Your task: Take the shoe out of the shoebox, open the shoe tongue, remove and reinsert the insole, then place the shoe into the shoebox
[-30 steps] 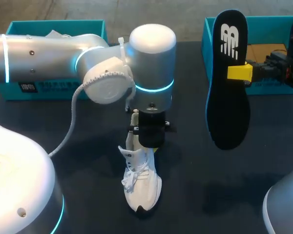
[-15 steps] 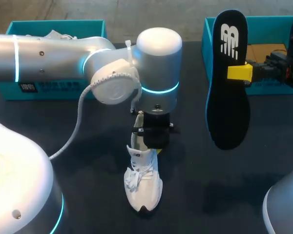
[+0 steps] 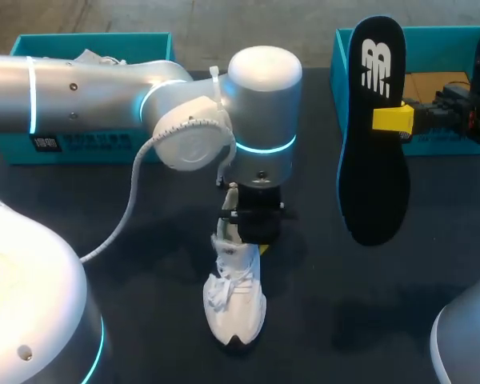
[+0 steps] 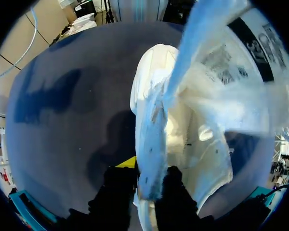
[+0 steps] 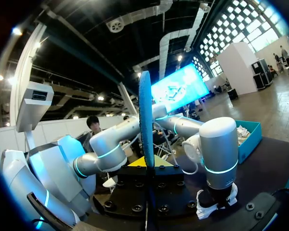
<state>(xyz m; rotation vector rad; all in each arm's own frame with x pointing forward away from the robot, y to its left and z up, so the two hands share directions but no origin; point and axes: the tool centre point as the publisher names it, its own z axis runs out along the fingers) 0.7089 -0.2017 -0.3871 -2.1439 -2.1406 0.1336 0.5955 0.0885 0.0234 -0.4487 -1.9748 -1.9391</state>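
One shoe (image 3: pixel 235 300) clamped in left tool (image 4: pixel 145 175), insole (image 3: pixel 374 160) in right tool (image 5: pixel 147 169).

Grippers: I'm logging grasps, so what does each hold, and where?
Left gripper: the white shoe, by its tongue. Right gripper: the black insole, by its side edge near mid-length.

shoe (image 3: pixel 234 300): white | insole (image 3: pixel 374 184): black, white logo | shoebox (image 3: pixel 440 34): teal | table (image 3: pixel 160 336): black

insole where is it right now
Head view, right side: the insole is held upright in the right gripper, in front of the right-hand teal box, apart from the white shoe at mid-table.
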